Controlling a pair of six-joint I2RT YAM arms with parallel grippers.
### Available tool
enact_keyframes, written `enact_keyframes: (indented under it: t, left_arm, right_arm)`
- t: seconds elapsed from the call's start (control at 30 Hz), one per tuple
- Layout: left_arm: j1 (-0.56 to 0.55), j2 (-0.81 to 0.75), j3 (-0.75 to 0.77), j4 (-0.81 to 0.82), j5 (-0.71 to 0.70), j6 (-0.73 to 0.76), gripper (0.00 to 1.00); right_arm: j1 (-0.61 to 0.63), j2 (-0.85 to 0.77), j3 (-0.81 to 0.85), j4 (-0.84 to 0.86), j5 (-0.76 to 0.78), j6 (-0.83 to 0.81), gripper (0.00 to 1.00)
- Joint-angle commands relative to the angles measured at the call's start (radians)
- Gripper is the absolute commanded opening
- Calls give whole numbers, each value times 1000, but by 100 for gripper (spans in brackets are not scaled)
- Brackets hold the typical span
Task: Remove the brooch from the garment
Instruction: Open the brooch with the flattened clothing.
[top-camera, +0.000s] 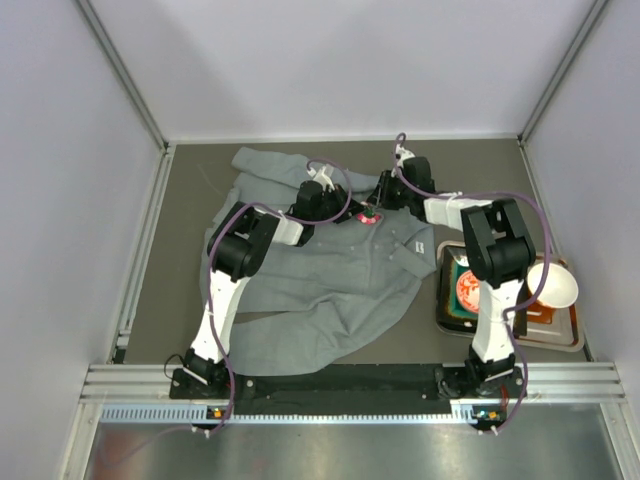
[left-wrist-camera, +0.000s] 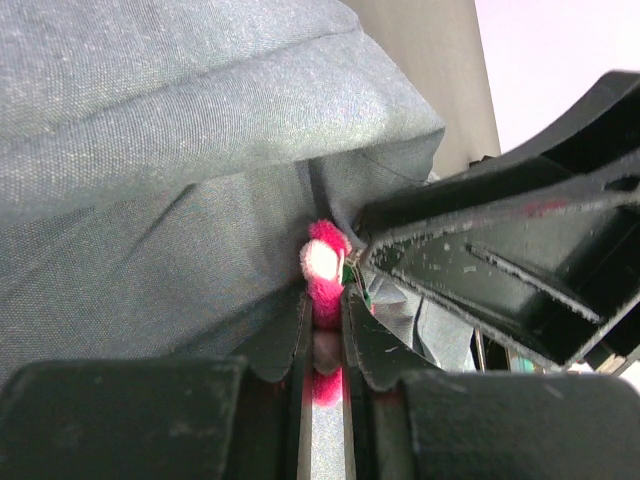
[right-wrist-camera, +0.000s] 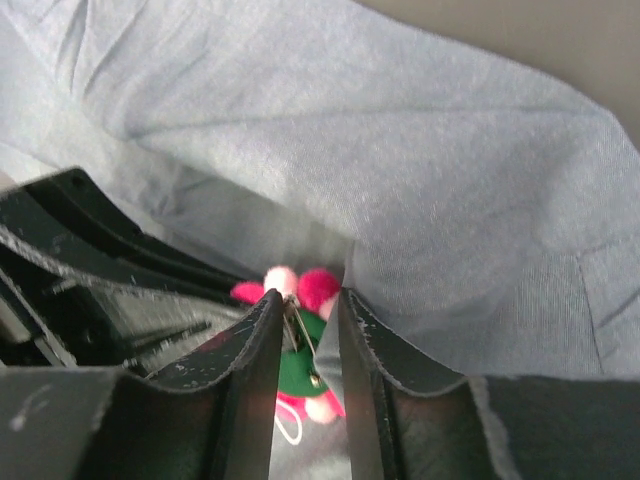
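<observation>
"Left wrist view: what are you holding?"

"My left gripper (left-wrist-camera: 325, 305) is pinched on the pink petals of the brooch (left-wrist-camera: 322, 262), low in the middle of the frame, tight against a fold of the garment (left-wrist-camera: 150, 130). My right gripper (right-wrist-camera: 305, 300) straddles the brooch's green back and metal pin with a narrow gap. Whether it presses on them, I cannot tell."

"And in the top view?"

"The brooch sits upper middle, between both my wrists, on the garment."

"What could go wrong?"

"I judge the pin may not be free of the cloth. Pulling with the clasp closed would lift the fabric and could tear it, or the soft petals could slip from my left fingers."
</observation>
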Motion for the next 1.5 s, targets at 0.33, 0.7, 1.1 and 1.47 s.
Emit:
enact_keyframes:
  t: [0.33, 0.7, 1.1, 1.47]
  left_arm:
    - [-12, 17, 18, -25, 14, 32, 0]
    - [-10, 12, 18, -25, 14, 35, 0]
    - [-10, 9, 15, -27, 16, 38, 0]
    - [-12, 15, 21, -53, 10, 39, 0]
  right_arm:
    - [15, -47, -9, 54, 3, 0, 29]
    - [17, -1, 30, 38, -23, -2, 26]
    - [20, 16, 40, 18, -23, -2, 15]
    - [17, 20, 53, -26, 40, -13, 1]
